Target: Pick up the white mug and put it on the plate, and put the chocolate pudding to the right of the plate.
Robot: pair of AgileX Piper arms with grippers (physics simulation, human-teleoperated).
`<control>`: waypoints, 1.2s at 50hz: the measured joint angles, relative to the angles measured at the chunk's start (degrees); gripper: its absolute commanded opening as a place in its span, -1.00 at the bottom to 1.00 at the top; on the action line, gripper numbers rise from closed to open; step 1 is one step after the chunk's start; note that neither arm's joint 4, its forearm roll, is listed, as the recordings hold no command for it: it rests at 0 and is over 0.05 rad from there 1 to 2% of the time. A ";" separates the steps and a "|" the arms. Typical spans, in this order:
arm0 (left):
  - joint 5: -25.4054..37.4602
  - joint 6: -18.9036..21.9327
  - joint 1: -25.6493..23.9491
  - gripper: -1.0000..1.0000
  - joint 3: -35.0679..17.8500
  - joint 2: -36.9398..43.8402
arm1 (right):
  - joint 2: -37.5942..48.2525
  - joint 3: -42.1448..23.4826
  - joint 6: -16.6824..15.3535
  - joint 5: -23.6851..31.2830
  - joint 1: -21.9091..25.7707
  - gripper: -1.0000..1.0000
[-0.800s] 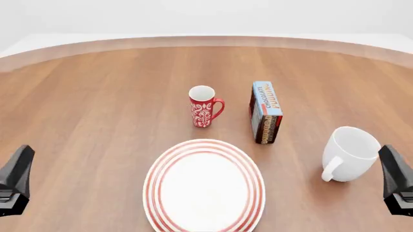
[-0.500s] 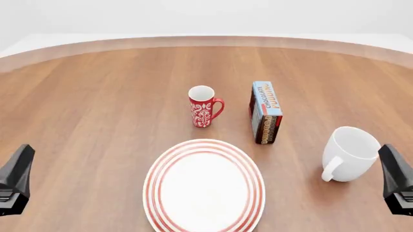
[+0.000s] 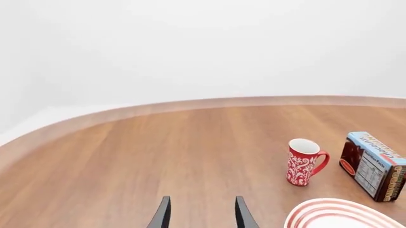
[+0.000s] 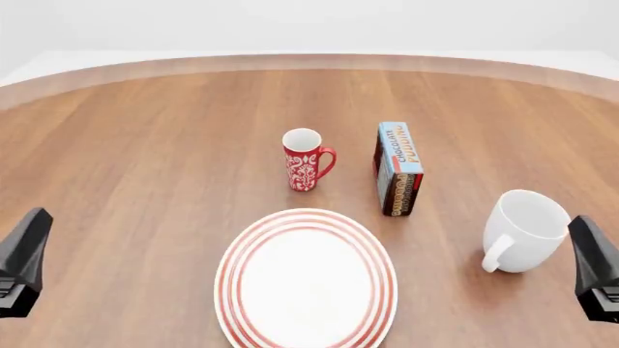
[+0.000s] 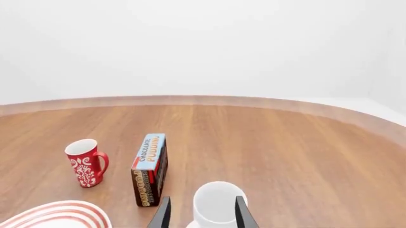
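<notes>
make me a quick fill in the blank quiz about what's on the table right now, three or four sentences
1. The plate has concentric rings of the colour ____.
2. The chocolate pudding stands between the white mug and the ____ mug.
3. Nothing rests on the plate; the white mug stands on the ____.
4. In the front view, the gripper nearest the white mug is the ____ one.

Missing words: red; red; table; right

We see the white mug (image 4: 527,229) upright right of the red-ringed plate (image 4: 306,280), apart from it; the chocolate pudding (image 4: 398,167) stands upright beyond them.
</notes>
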 measured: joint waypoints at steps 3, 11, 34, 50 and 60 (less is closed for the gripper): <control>-0.07 0.22 -0.60 1.00 -0.53 0.46 | 0.00 0.00 0.05 0.00 -0.03 1.00; -0.79 1.16 -2.54 1.00 -1.96 2.23 | 0.01 0.00 0.13 -0.01 -0.07 1.00; -9.49 5.15 -11.99 1.00 -6.09 14.26 | 0.05 0.01 0.12 0.00 -0.23 1.00; -16.01 7.14 -18.69 1.00 -8.79 23.45 | 0.11 0.03 0.07 -0.03 -0.29 1.00; -19.08 8.12 -23.38 1.00 -11.01 28.95 | 0.16 0.05 0.02 -0.10 -0.31 1.00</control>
